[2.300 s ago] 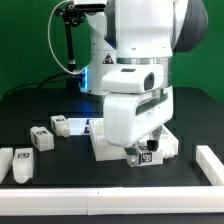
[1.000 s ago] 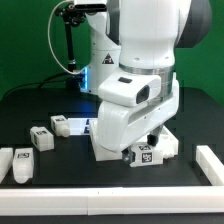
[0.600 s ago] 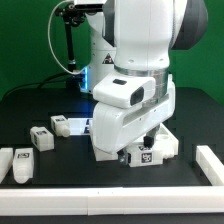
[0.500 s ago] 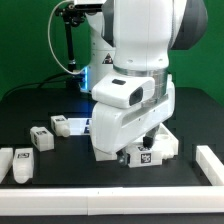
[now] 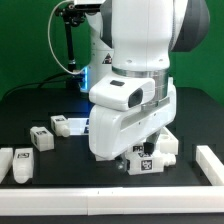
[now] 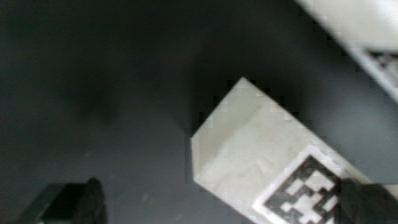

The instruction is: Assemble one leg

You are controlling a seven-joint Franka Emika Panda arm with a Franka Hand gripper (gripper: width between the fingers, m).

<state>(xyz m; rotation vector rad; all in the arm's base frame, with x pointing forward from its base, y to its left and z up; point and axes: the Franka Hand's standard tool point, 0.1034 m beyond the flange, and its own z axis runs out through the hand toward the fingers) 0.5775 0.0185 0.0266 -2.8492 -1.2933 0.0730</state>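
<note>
My gripper (image 5: 143, 158) is low over the table at the front of the large white panel (image 5: 172, 142), mostly hidden by the arm's white body. A small white leg (image 5: 148, 162) with a black-and-white tag sits right under it. In the wrist view this leg (image 6: 258, 145) lies on the dark table between my fingers. It is close to one dark fingertip (image 6: 368, 203), with a clear gap to the other fingertip (image 6: 71, 200). The gripper (image 6: 217, 202) looks open and grips nothing.
Other loose legs lie at the exterior view's left: two (image 5: 40, 137) (image 5: 62, 124) near the panel and two (image 5: 21, 166) by the front edge. A white wall (image 5: 100, 200) runs along the table's front and right (image 5: 210, 165). A white edge (image 6: 365, 35) shows in the wrist view.
The arm's body has turned and leaned toward the exterior view's left and sunk a little. The tagged leg under the gripper now shows slightly lower in the picture.
</note>
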